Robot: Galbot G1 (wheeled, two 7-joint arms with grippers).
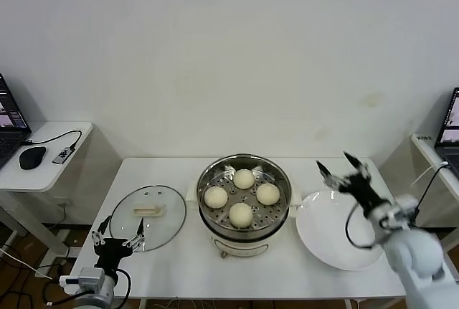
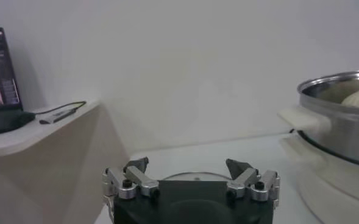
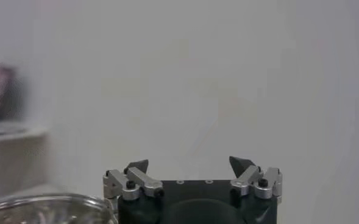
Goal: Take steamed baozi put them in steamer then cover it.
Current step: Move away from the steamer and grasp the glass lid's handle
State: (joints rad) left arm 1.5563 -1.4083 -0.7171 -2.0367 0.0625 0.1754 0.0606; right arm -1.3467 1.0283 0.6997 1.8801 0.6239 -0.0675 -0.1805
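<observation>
Left gripper (image 1: pixel 120 231) seen lowest, fingers spread, empty, at near edge of glass cover (image 1: pixel 148 216) lying flat on table (image 1: pixel 179 266). Four baozi (image 1: pixel 242 196) held inside steamer (image 1: pixel 244 205) at centre. Right gripper (image 1: pixel 344 168) raised over white plate (image 1: pixel 337 231), released.

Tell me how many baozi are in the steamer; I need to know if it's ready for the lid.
4, all on the steamer floor: far baozi, left baozi, right baozi, near baozi. None shows on the plate; none appears hidden.
</observation>
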